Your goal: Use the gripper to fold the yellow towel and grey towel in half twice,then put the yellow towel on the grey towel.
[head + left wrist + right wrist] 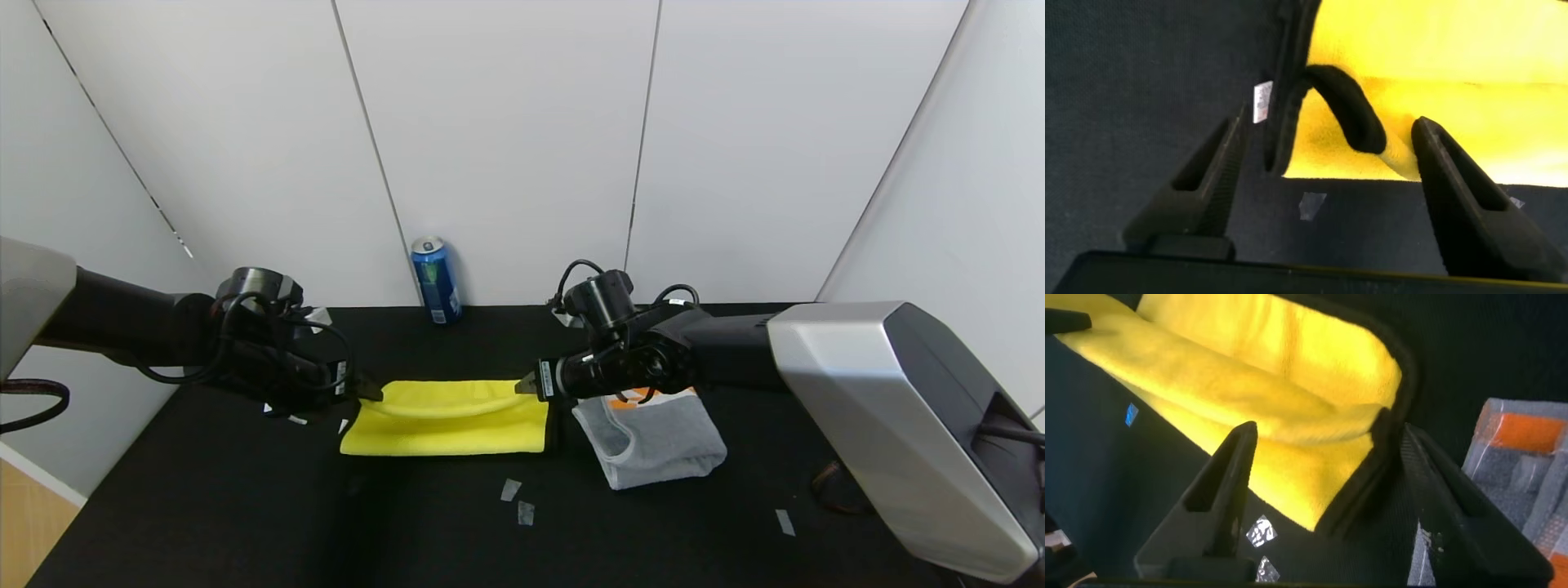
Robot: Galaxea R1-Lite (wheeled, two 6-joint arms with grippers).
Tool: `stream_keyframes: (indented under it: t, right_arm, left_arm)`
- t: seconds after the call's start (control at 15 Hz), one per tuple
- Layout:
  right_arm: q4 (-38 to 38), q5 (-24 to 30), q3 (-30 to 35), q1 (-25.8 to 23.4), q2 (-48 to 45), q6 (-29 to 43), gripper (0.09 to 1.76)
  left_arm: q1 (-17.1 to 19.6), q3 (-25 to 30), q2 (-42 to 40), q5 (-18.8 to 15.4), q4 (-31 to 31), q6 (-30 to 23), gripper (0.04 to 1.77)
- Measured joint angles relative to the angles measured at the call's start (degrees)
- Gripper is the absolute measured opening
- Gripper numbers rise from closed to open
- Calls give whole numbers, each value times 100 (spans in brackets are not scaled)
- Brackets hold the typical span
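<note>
The left gripper (371, 390) and right gripper (522, 384) both gape wide at the far corners of the yellow towel (447, 420), holding nothing. It lies half-folded mid-desk, the grey towel (653, 441) just beside. I'd lift clear before smoothing that puckered far edge.

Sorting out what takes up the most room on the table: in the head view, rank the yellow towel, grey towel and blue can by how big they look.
1. Yellow towel, widest patch.
2. Grey towel, somewhat smaller, partly hidden under the right arm.
3. Blue can, clearly smallest, though it stands farther back.
</note>
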Motion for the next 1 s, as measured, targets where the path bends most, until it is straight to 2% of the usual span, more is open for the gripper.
stream_keyframes:
  t: [0.53,1.0]
  right_arm:
    - [32,-5,2,-26,-234,6,155]
    - [758,-65,18,-6,-439,55,165]
  left_arm:
    - [113,-26,-440,0,62,-9,161]
    - [107,112,-947,-11,165,-39,167]
